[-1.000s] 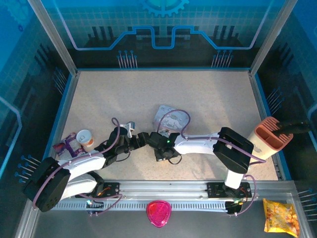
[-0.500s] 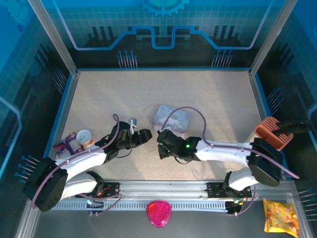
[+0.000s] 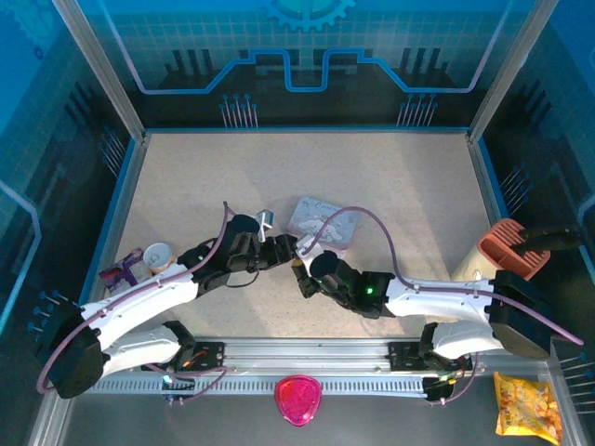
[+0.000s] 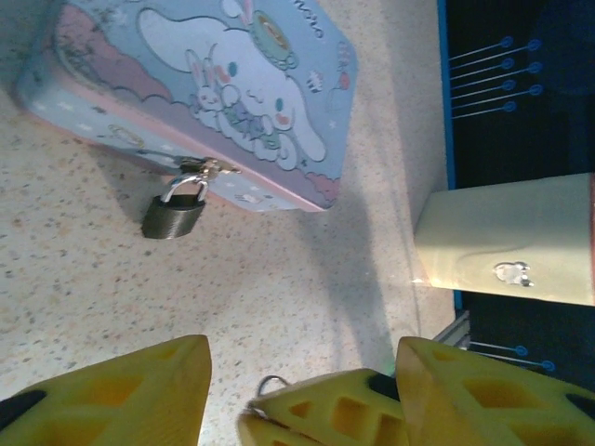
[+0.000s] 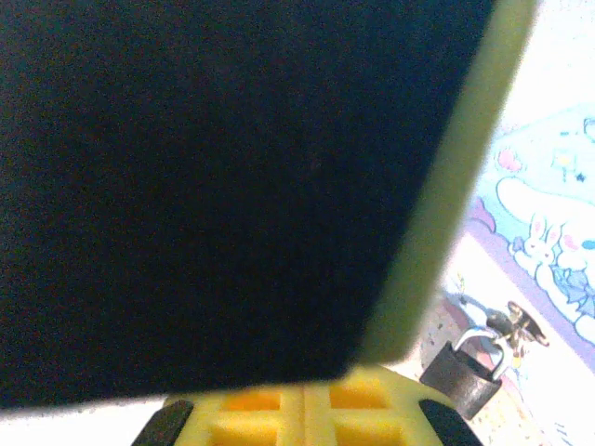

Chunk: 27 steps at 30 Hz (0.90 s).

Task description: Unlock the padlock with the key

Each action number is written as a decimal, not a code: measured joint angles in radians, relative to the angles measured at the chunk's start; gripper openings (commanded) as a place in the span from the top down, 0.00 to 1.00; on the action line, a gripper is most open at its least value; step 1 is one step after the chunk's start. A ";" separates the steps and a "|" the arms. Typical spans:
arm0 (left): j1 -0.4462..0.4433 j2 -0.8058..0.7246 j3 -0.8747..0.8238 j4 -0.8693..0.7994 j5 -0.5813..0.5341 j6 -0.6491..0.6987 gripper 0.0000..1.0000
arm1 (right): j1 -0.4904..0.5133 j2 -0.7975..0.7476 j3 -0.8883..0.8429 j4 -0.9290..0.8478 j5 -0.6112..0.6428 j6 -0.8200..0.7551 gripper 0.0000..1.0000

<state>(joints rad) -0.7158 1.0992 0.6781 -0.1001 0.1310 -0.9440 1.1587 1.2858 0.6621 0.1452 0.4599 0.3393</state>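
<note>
Near the tin [image 4: 112, 65], the right gripper [image 4: 311, 409] seemingly pinches the key [image 4: 268, 383] between the left gripper's [image 4: 302, 346] widely spread jaws; a mistimed handover could drop it.

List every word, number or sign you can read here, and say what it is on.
Only part of one word here reads as clear text.
On the tin: script at the lid's far edge, cut off but showing "moro"; otherwise cartoon animals.
On the cup: a small raised figure, no words.
On the padlock: no legible marking.
On the yellow bag: print too small to read.
On the back wall: a gear emblem, no letters.
</note>
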 measured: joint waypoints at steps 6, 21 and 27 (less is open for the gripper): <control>-0.001 0.003 0.008 -0.056 -0.016 -0.006 0.57 | 0.028 -0.007 -0.021 0.085 0.053 -0.038 1.00; -0.005 0.030 0.027 -0.060 -0.019 -0.019 0.98 | 0.070 0.016 -0.027 0.122 0.137 -0.077 1.00; -0.005 0.045 0.038 -0.060 -0.022 -0.011 1.00 | 0.073 0.021 -0.026 0.117 0.158 -0.064 0.74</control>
<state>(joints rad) -0.7204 1.1446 0.7162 -0.1600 0.1093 -0.9554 1.2316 1.3064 0.6357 0.2623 0.6174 0.2756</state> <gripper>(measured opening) 0.053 0.133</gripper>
